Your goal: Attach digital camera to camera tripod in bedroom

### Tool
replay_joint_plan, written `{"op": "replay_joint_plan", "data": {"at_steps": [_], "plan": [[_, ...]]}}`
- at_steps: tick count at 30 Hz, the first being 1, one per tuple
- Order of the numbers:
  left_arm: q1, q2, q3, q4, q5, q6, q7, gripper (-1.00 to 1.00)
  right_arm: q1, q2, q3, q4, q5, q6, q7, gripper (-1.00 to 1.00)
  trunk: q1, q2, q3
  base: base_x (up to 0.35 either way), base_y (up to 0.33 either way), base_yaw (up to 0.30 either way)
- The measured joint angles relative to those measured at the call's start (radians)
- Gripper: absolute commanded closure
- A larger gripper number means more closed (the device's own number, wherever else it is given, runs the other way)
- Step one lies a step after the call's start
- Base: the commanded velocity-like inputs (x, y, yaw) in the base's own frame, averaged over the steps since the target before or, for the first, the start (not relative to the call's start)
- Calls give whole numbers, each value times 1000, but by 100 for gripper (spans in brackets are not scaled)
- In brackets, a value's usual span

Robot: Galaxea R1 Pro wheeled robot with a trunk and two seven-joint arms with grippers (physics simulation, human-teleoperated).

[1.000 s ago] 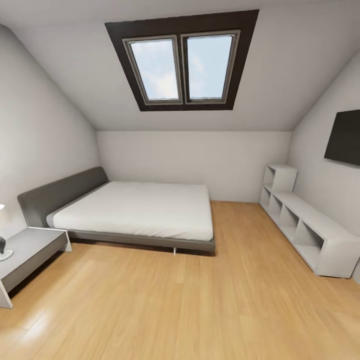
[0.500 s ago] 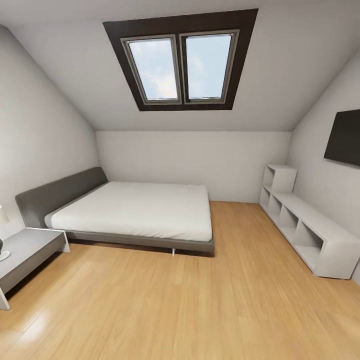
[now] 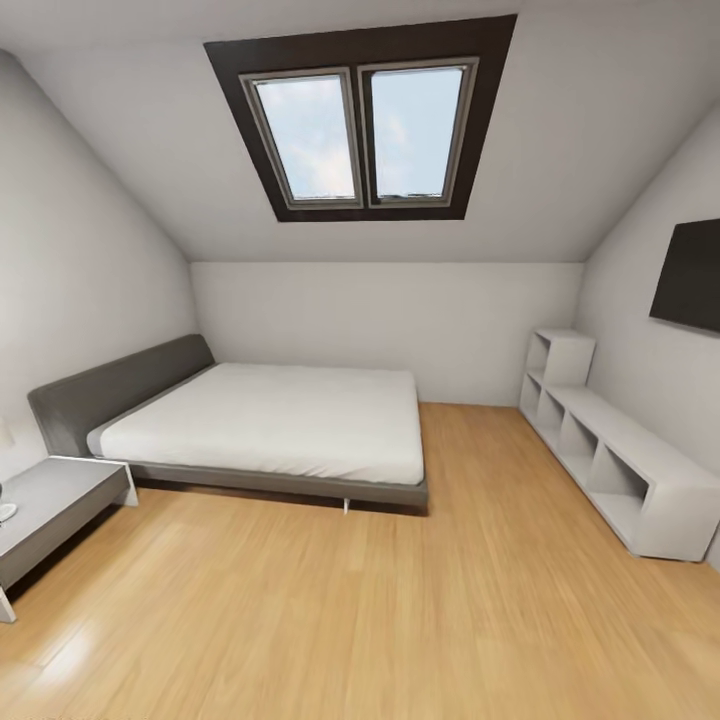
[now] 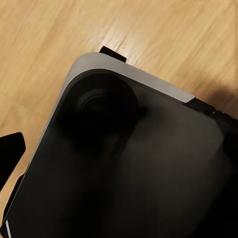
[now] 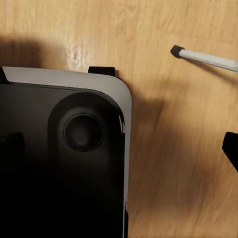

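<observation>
Bedroom (image 3: 380, 310) seen from the head camera: white walls under a sloped ceiling. At far left a low grey nightstand (image 3: 55, 495) stands against the wall. Just beside it is a grey bed (image 3: 120, 385) with a white mattress, its headboard against the left wall. Above, a dark-framed skylight (image 3: 365, 130) with two panes shows sky. A light wood floor (image 3: 380, 610) runs across the front. Along the right wall sits a low white shelf unit (image 3: 625, 470) with open cubbies, and above it hangs a dark flat screen (image 3: 690, 275).

The left wrist view looks down at the robot's black, grey-rimmed base (image 4: 129, 168) over the wood floor. A black piece (image 4: 11, 148) at the frame's edge may be a finger of the left pincer; how wide it stands cannot be told.

The right wrist view adds something the head view lacks: one silver leg with a black foot, apparently the camera tripod (image 5: 206, 58), resting on the floor near the base. The right pincer's width cannot be told either.
</observation>
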Motion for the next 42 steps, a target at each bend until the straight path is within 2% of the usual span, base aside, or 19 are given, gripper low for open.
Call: {"op": "replay_joint_plan", "data": {"at_steps": [42], "plan": [[0,-1,1,0,2,0,0,-100,0,-1,0,0,0,-2,-1,-100,0,0,0,2,-1,256]]}}
